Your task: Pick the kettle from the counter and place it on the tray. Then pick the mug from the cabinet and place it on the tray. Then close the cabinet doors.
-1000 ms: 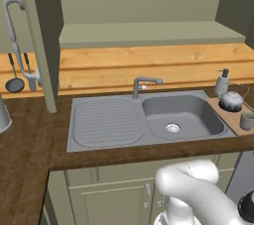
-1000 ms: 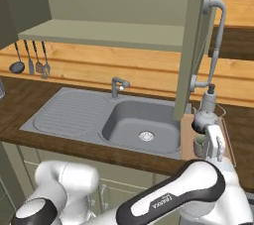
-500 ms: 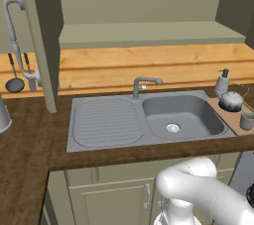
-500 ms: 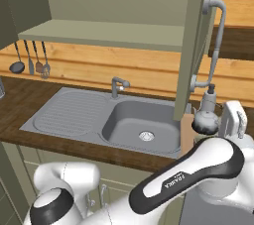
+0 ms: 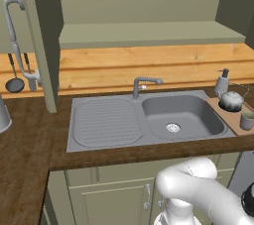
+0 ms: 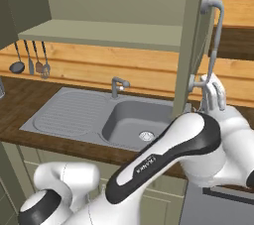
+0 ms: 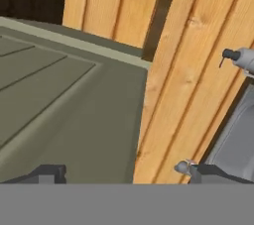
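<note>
Arm has risen; gripper (image 6: 214, 92) spread wide beside the cabinet door (image 6: 191, 45)

Dark wood-grain counter (image 5: 30, 135) w/ grey sink (image 5: 144, 120) inset: ribbed drainboard on left, basin on right, faucet (image 5: 144, 84) at back edge btwn them. At counter's right end, pale wood tray (image 5: 224, 114) just beside the basin; on it the silver kettle (image 5: 230, 101) toward the back and the small grey mug (image 5: 247, 120) in front, close but whether touching can't tell; soap dispenser (image 5: 222, 82) stands behind the kettle. Cabinet (image 5: 149, 1) above has one inner shelf (image 5: 149, 34), nothing seen lying on it.
</note>
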